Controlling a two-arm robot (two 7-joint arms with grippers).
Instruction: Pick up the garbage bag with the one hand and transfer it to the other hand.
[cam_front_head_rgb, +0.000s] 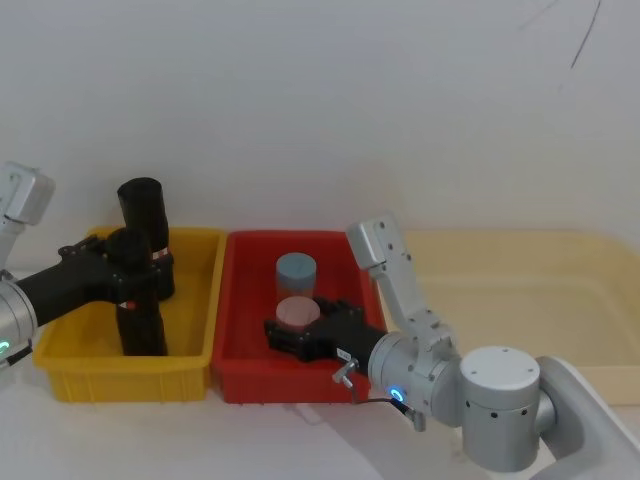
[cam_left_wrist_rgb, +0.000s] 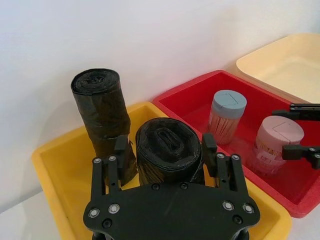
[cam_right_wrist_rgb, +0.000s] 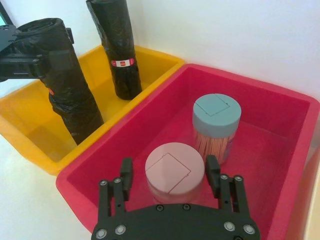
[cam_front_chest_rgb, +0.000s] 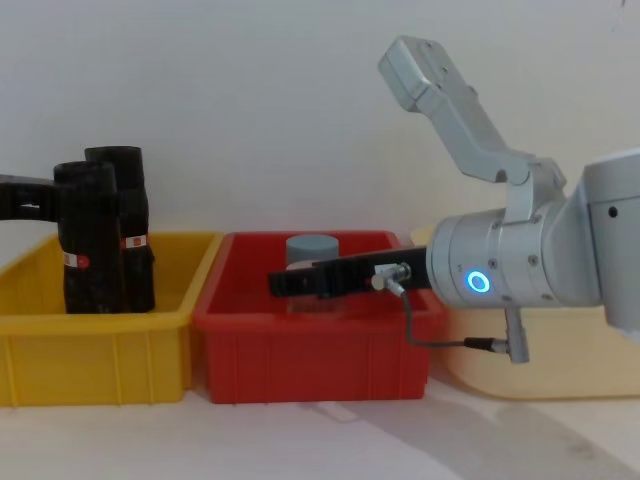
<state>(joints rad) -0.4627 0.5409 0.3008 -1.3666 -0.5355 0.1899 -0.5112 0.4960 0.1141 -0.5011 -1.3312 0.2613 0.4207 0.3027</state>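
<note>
As the left end effector (cam_left_wrist_rgb: 165, 145) starts closing its jaws around the garbage bag (cam_left_wrist_rgb: 167, 157) in the yellow bin (cam_left_wrist_rgb: 55, 170), pick-up seems underway; next, probably lift it toward the right end effector (cam_right_wrist_rgb: 169, 167), spread wide around a pink jar (cam_right_wrist_rgb: 175, 172).

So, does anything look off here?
One thing: the right gripper sits open around a pink-lidded jar in the red bin, though its job concerns the garbage bag, which stands in the yellow bin at the left gripper. Nothing looks spilled or broken.
</note>
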